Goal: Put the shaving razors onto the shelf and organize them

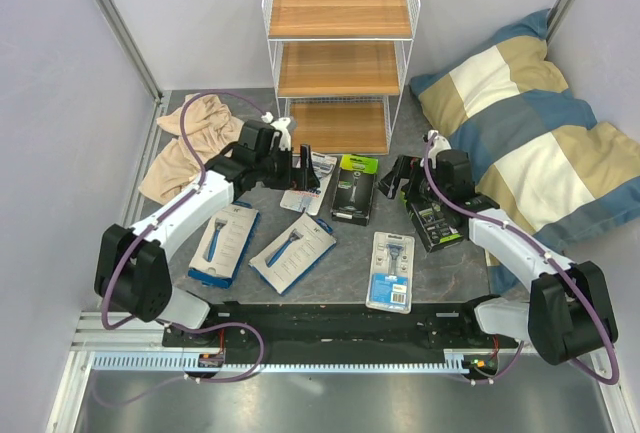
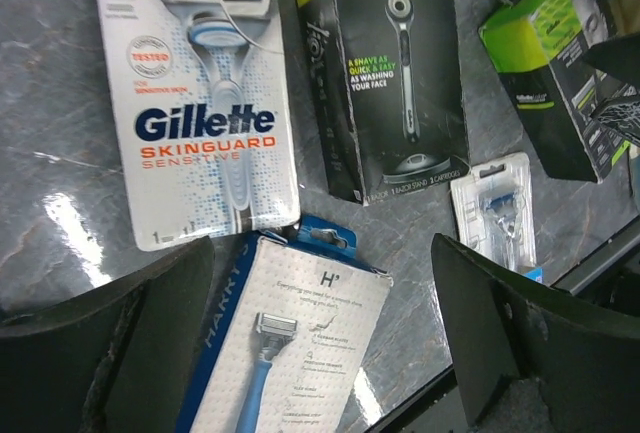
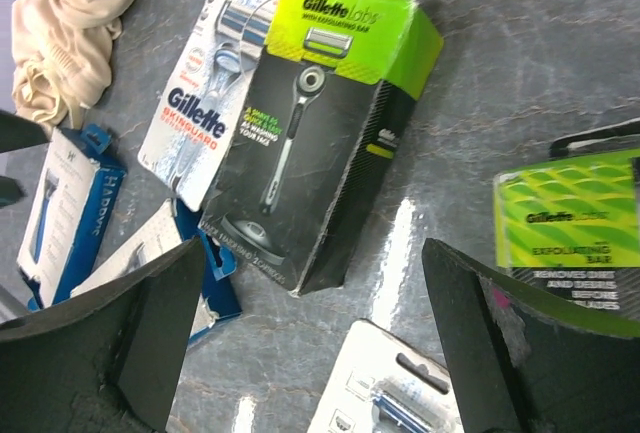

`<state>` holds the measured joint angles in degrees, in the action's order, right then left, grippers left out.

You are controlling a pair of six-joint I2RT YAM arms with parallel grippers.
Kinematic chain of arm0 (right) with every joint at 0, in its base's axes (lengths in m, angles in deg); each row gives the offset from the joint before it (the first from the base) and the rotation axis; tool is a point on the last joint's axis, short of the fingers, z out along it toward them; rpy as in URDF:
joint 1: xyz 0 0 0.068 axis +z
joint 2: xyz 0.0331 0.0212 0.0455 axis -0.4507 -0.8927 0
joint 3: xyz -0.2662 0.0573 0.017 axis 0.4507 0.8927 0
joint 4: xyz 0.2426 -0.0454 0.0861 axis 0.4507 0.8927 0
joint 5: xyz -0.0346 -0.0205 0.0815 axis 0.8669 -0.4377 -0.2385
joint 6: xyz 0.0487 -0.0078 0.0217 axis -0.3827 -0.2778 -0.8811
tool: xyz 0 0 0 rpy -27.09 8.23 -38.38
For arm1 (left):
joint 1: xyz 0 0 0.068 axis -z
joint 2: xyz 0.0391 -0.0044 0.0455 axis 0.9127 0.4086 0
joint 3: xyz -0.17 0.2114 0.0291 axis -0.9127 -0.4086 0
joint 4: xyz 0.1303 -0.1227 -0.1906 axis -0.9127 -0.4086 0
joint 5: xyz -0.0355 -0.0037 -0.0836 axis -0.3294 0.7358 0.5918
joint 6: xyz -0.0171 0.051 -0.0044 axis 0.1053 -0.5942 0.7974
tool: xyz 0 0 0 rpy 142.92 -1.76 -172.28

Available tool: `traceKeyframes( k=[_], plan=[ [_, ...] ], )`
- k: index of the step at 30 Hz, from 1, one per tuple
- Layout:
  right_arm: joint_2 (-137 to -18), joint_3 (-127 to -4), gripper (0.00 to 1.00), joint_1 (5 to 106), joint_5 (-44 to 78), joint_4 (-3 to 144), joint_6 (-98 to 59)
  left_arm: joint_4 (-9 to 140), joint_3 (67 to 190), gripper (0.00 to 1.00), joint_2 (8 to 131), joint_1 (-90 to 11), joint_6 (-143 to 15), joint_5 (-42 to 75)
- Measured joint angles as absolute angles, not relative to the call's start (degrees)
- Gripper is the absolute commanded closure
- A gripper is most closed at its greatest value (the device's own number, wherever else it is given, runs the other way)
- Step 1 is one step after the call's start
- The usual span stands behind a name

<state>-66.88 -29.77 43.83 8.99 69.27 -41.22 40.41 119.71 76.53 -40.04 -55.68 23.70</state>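
The shelf [image 1: 340, 53] stands at the back centre, its boards bare. Six razor packs lie flat on the grey table: two white Harry's packs [image 1: 222, 243] [image 1: 293, 251], a Gillette blister card [image 1: 310, 181], a second blister card [image 1: 391, 270], and two black-and-green boxes [image 1: 354, 188] [image 1: 432, 221]. My left gripper [image 1: 305, 168] is open and empty, hovering over the Gillette card [image 2: 200, 103] and one Harry's pack [image 2: 290, 353]. My right gripper [image 1: 395, 181] is open and empty above the table between the two black-and-green boxes [image 3: 320, 123] [image 3: 570, 223].
A beige towel [image 1: 195, 138] lies at the back left, beside the shelf's foot. A large striped pillow [image 1: 520, 133] fills the right side. Grey walls close in left and right. The shelf's wire frame stands just behind the packs.
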Motion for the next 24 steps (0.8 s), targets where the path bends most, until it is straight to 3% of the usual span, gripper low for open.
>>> traceKeyframes(
  k=[11,24],
  plan=[
    [-65.13,-26.5,0.02,45.23,7.72,70.14,-41.92,40.08,120.54,0.09,78.39,-37.57,-54.7,21.97],
    [-55.73,-25.18,0.02,47.0,14.6,84.0,-42.62,39.42,122.42,0.1,80.73,-26.53,-53.91,18.39]
  ],
)
